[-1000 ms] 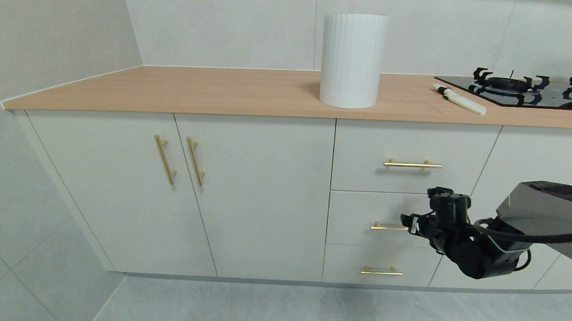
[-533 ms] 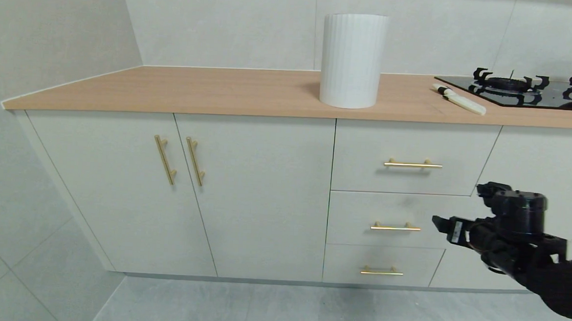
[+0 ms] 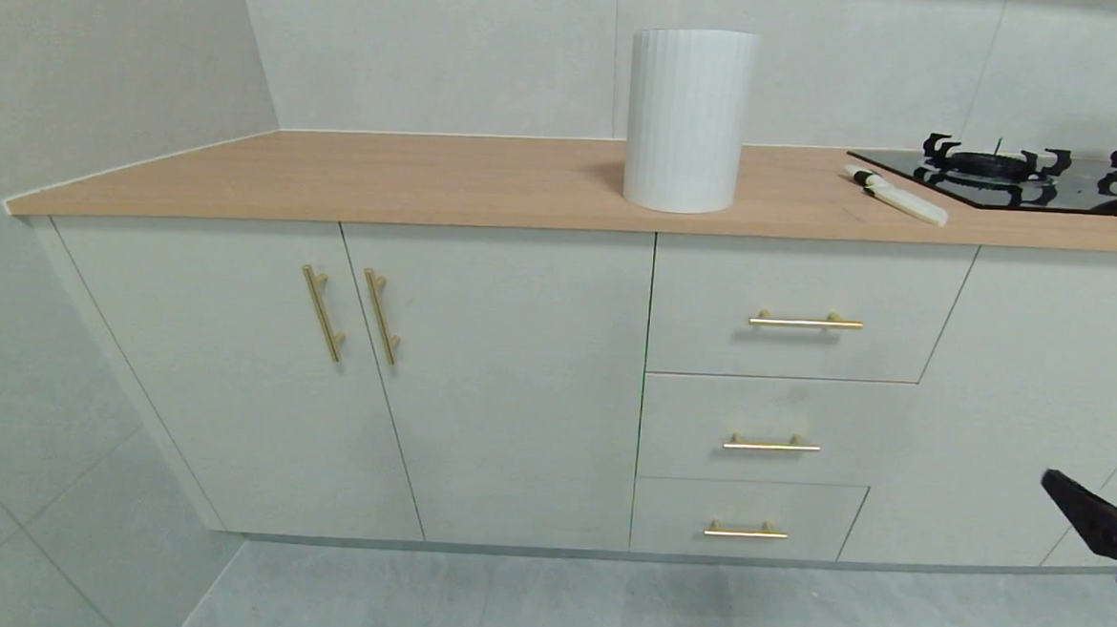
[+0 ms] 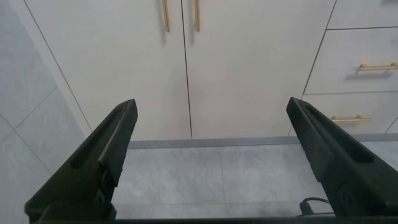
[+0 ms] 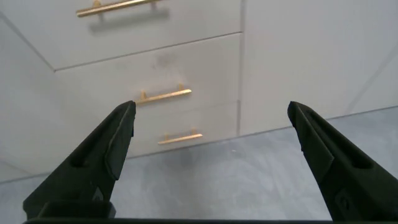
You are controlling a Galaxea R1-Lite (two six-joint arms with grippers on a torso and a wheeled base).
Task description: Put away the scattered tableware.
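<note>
Head view, right claw (image 3: 1092, 523) pulled back from middle drawer handle (image 3: 771, 446), spread wide, left claw (image 4: 211, 158) wide too.

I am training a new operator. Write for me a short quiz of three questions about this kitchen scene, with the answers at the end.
1. True or false: the three drawers are all shut.
2. Where does the knife lie? A) on the floor; B) on the countertop, between the white container and the stove; C) in the top drawer.
3. Fill in: the right tool has its jaws ____.
Key: 1 true; 2 B; 3 open.
</note>
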